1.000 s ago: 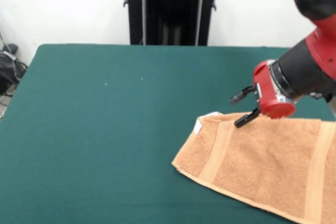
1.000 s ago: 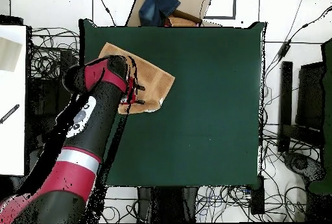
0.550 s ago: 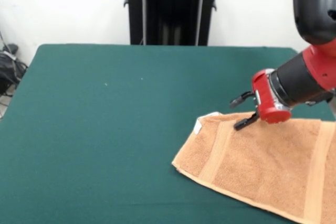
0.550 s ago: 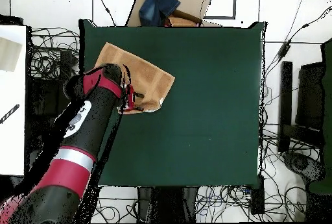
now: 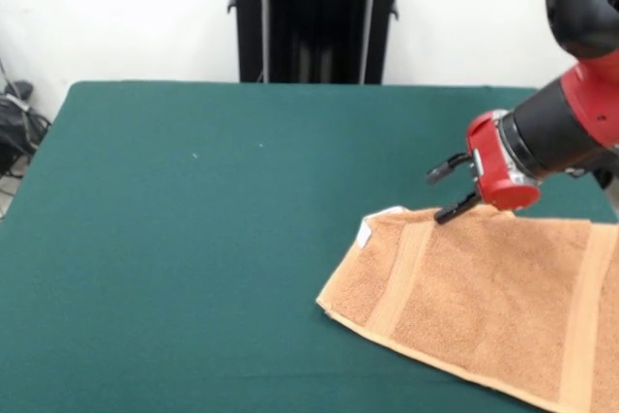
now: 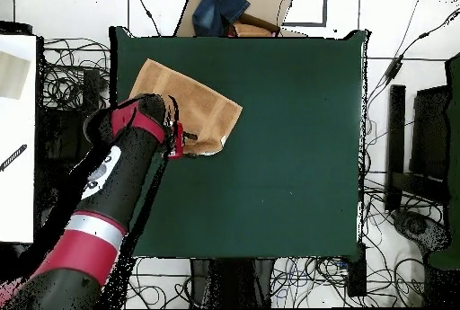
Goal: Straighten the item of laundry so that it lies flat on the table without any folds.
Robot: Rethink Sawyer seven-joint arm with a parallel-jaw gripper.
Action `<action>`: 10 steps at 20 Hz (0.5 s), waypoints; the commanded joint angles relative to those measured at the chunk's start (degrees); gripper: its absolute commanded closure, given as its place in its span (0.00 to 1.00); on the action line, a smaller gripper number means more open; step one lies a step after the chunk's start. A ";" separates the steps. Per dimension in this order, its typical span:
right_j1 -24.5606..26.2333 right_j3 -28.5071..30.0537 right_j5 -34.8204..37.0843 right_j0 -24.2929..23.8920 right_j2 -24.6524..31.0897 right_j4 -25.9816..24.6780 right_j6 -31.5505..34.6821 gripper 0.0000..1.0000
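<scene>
An orange-tan towel (image 5: 484, 302) is spread on the green counter (image 5: 193, 239), its far edge approached by the tool (image 5: 448, 191), fingers parted and empty, probably to flatten a fold.

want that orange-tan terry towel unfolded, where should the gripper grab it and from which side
Probably the far corner of the orange-tan terry towel, by the white loop tag, where a lighter under layer peeks out. Come down from above, beside the open gripper, pinching the top layer. Whether it is truly doubled there is uncertain.
</scene>
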 commanded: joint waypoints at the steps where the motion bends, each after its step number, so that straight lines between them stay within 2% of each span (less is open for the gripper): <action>1: -1.18 6.83 -4.46 -0.79 2.76 -0.46 5.11 0.00; 10: -0.95 9.01 -5.84 1.34 3.83 0.80 8.56 0.00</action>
